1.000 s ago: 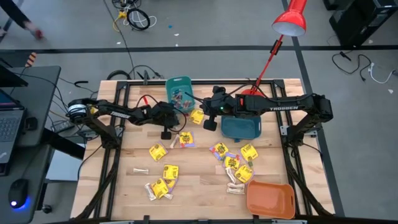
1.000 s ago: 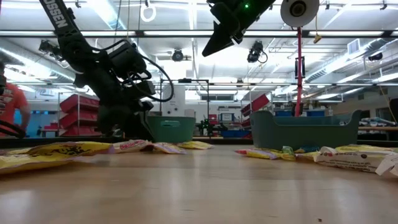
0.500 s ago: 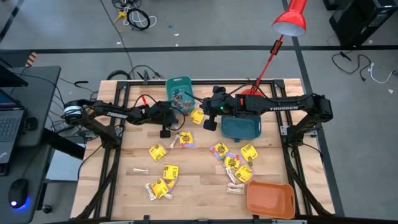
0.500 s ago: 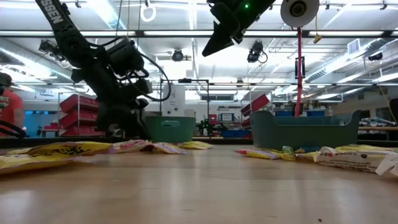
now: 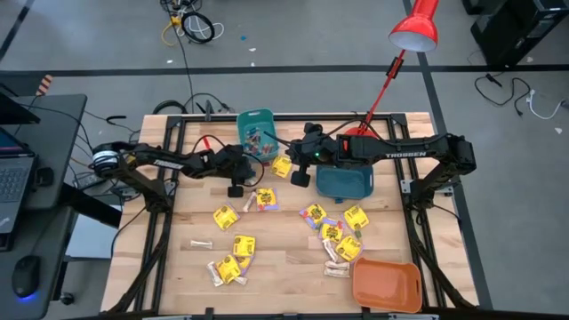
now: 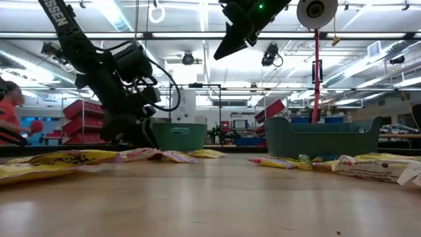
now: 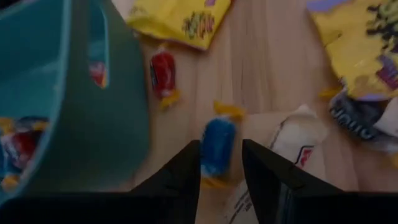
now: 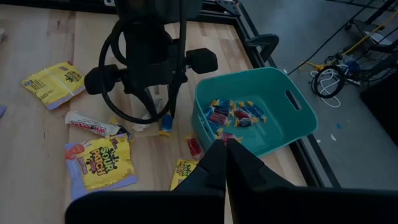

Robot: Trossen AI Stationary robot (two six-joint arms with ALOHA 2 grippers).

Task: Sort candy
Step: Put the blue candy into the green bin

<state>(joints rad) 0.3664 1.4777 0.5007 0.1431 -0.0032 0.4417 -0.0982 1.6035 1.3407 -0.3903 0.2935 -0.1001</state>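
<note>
**A:** Your left gripper has its jaws parted to a narrow gap, and the blue candy lies on the wood right in that gap; nothing is clamped in it. It sits low over the table just beside the small teal bin. Your right gripper is pinched shut on nothing, hanging high above that same bin.

**B:** So the blue one is the piece in hand?

**A:** I'd judge so. Bring the fingers straight down either side of it and close on the wrapped body, not the twisted yellow ends, which would likely slip. Watch the whitish stick-shaped piece lying just beside it; a finger that drifts that way could catch it too. The red candy lies close to the bin wall, so leave it for another pass.

**B:** And where does it go?

**A:** The small teal bin already holds small red and blue pieces, so it probably belongs there; that's a short lift over the near wall.

**B:** What about the rest of the table?

**A:** The wooden table carries yellow packets scattered across the middle, a larger teal bin under the right arm and an orange bin at the near right corner. A red lamp stands over the far edge. In the low view, a person in red shows in the room beyond.
</note>
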